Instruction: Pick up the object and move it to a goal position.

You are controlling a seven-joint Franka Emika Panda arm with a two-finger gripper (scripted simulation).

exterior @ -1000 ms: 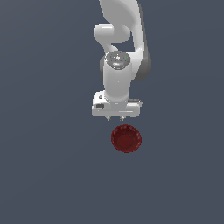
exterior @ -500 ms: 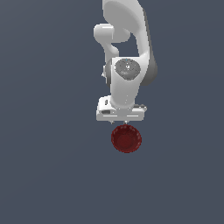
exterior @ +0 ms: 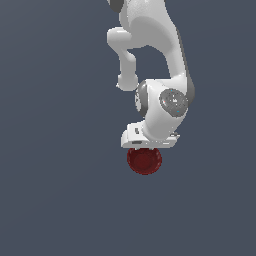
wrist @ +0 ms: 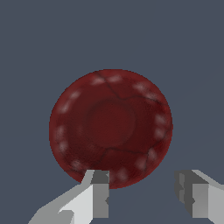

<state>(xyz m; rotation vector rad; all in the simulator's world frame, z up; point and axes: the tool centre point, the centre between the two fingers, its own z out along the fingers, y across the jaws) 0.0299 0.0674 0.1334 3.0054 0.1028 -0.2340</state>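
Observation:
The object, a small dark red round bowl (exterior: 144,161), lies flat on the dark grey surface. In the exterior view the white arm's hand (exterior: 149,138) hangs directly over the bowl's far rim and hides the fingers. The wrist view shows the bowl (wrist: 110,127) from above, filling the middle of the picture. My gripper (wrist: 143,194) is open, nothing between its fingers. One fingertip (wrist: 99,189) overlaps the bowl's rim in the picture; the other fingertip (wrist: 189,192) is off to the side of the bowl. Whether any finger touches the bowl cannot be told.
A plain dark grey surface (exterior: 60,190) spreads all around the bowl. The white arm (exterior: 150,45) rises from the hand toward the upper edge of the exterior view.
The hand has come down and shifted toward the bowl, from clearly apart from it to overlapping its far rim. The bowl has not moved.

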